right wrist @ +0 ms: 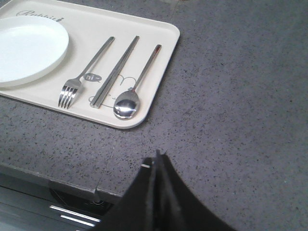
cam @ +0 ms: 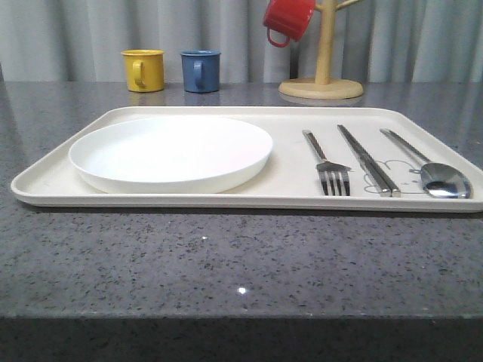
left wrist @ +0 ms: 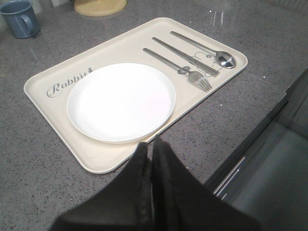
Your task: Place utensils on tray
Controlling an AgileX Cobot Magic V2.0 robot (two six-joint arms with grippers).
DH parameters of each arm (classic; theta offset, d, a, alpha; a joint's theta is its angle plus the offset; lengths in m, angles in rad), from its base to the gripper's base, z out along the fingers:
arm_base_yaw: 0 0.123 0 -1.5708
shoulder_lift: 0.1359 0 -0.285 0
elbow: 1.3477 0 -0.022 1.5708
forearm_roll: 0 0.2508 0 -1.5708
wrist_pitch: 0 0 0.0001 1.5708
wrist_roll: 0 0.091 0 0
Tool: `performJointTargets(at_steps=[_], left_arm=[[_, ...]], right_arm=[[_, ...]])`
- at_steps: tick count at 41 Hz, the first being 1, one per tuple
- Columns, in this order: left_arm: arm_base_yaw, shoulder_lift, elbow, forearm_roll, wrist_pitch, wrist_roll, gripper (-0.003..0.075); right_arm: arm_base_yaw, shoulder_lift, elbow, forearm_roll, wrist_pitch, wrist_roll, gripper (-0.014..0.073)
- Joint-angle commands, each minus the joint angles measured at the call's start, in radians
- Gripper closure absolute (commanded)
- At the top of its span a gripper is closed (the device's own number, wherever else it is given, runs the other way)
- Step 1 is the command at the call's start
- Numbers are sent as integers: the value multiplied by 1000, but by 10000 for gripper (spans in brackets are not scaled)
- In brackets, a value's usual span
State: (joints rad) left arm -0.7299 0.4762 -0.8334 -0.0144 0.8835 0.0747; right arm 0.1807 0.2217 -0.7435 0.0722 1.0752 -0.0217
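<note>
The cream tray (cam: 279, 185) (left wrist: 45, 103) (right wrist: 159, 33) lies across the grey counter. A round white plate (cam: 171, 151) (left wrist: 120, 101) (right wrist: 29, 48) rests on its left half. On the right half lie a silver fork (cam: 326, 162) (left wrist: 178, 67) (right wrist: 84, 72), a long flat piece (cam: 367, 160) (left wrist: 185, 57) (right wrist: 114, 72) and a spoon (cam: 426, 164) (left wrist: 204, 48) (right wrist: 137, 82), side by side. My left gripper (left wrist: 150, 143) is shut and empty, in front of the tray's near edge. My right gripper (right wrist: 156, 159) is shut and empty, over bare counter beside the tray's right end.
A yellow mug (cam: 143, 70) and a blue mug (cam: 201, 71) (left wrist: 19, 18) stand behind the tray. A wooden mug tree (cam: 323, 72) holds a red mug (cam: 287, 19). The counter's front edge (right wrist: 57, 175) drops off close to both grippers.
</note>
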Motion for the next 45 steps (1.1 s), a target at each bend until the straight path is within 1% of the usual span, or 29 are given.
performJointTargets(at_steps=[1,5,8,10,12,14,15,16,20,22,25,28,30,36,40,43,45], left_arm=[[-8,8,-23,-12,-74,1,740],[-8,8,-23,-12,-74,1,740],[-8,-27,-3,-15,-101,1,740],[11,-64,20,-15,-116,1,740],[47,-94,45,27,-142,1,740],[103,-136,87,64,-190,1,740],[147,-168,125,66,-230,1,740],[202,-208,177,78,-276,1,740],[362,-337,367,93,-469,1,740],[416,-380,462,89,-553,1,740],[501,-443,611,32,-700,1,740],[559,-487,716,1,-774,1,740],[579,-504,757,-5,-787,1,740],[578,-502,804,-17,-818,1,740],[578,-502,832,-17,-891,1,740],[578,-502,856,-17,-975,1,740],[578,-502,853,-17,-969,1,740]], right_arm=[[1,14,-20,-7,-76,-7,708],[1,14,-20,-7,-76,-7,708],[1,14,-20,-7,-76,-7,708],[1,14,-20,-7,-76,-7,708],[1,14,-20,-7,-76,-7,708],[1,14,-20,-7,-76,-7,708],[1,14,-20,-7,-76,-7,708],[1,14,-20,-7,-76,-7,708],[1,14,-20,-7,-76,-7,708],[1,14,-20,-7,-76,-7,708],[1,14,-20,-7,-76,-7,708],[1,14,-20,-7,-76,-7,708],[1,14,-20,-7,-76,-7,708],[1,15,-20,-7,-76,-7,708],[1,15,-20,-7,-76,-7,708],[1,15,-20,-7,-76,-7,708],[1,15,-20,-7,-76,-7,708]])
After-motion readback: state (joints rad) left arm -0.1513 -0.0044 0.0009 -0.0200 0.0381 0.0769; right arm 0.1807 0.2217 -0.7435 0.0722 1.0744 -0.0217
